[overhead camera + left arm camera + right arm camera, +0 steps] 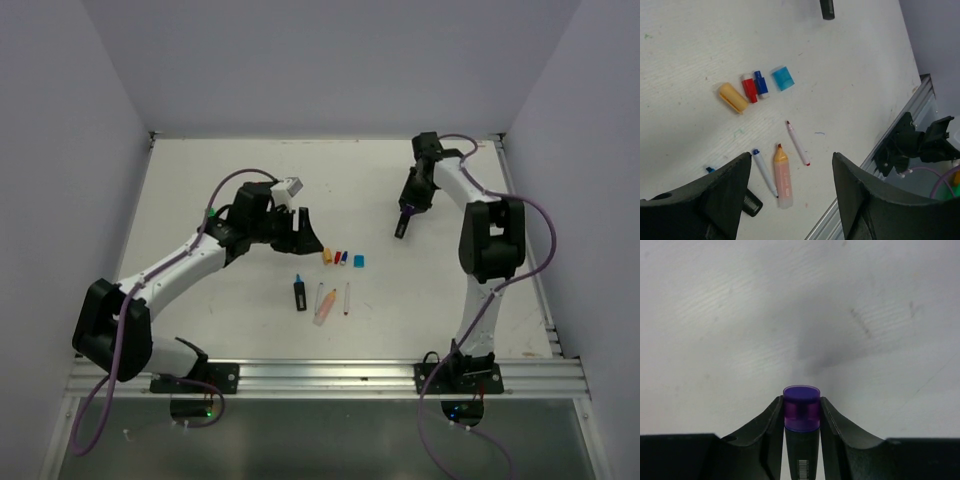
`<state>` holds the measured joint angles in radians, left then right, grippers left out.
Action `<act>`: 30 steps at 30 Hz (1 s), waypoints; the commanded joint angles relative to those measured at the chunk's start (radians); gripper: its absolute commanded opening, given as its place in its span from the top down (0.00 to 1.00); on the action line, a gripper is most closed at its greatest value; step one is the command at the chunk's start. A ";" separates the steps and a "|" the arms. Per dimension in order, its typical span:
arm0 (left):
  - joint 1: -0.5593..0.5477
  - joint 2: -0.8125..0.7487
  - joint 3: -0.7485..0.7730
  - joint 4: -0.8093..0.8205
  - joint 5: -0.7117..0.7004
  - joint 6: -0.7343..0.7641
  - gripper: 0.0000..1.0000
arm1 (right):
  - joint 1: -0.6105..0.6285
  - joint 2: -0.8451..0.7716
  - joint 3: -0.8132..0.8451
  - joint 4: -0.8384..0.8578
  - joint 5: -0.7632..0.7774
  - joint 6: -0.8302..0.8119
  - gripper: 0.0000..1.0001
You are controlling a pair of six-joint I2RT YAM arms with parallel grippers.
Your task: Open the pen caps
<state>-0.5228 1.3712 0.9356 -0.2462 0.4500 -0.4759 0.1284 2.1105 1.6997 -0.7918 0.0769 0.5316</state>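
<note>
Four loose pen caps lie in a row at mid-table: orange [327, 257] [733, 97], red [338, 257] [749, 88], blue [345, 258] [760, 83] and cyan [359, 261] [783, 78]. My left gripper [308, 232] [791, 156] is open and empty, hovering just left of the row. My right gripper [402, 225] [801, 410] is raised at the back right. It is shut on the purple cap [801, 407] of a black pen whose barrel [802, 455] sticks out toward the front.
Uncapped pens lie in front of the caps: a black barrel [301, 294] [752, 202], a white blue-tipped pen [319, 295] [764, 172], a peach highlighter [326, 305] [782, 176] and a thin red-tipped pen [346, 298] [797, 143]. A metal rail [330, 378] borders the near edge.
</note>
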 commanded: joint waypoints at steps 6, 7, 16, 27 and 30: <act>0.000 0.057 0.071 0.186 0.136 -0.171 0.29 | 0.171 -0.366 -0.218 0.011 -0.210 0.111 1.00; -0.006 0.057 0.072 0.202 0.128 -0.190 0.28 | 0.184 -0.392 -0.235 0.016 -0.218 0.122 1.00; -0.111 0.065 0.111 0.211 0.036 -0.237 0.17 | 0.280 -0.540 -0.311 0.013 -0.256 0.165 1.00; -0.131 0.060 0.100 0.223 0.000 -0.262 0.16 | 0.316 -0.601 -0.353 0.011 -0.285 0.174 1.00; -0.131 0.049 0.083 0.267 0.009 -0.273 0.14 | 0.320 -0.603 -0.348 0.009 -0.285 0.173 1.00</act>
<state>-0.6491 1.4422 1.0042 -0.0662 0.4595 -0.7238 0.4427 1.5486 1.3514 -0.7799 -0.1780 0.6926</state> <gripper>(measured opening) 0.852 0.337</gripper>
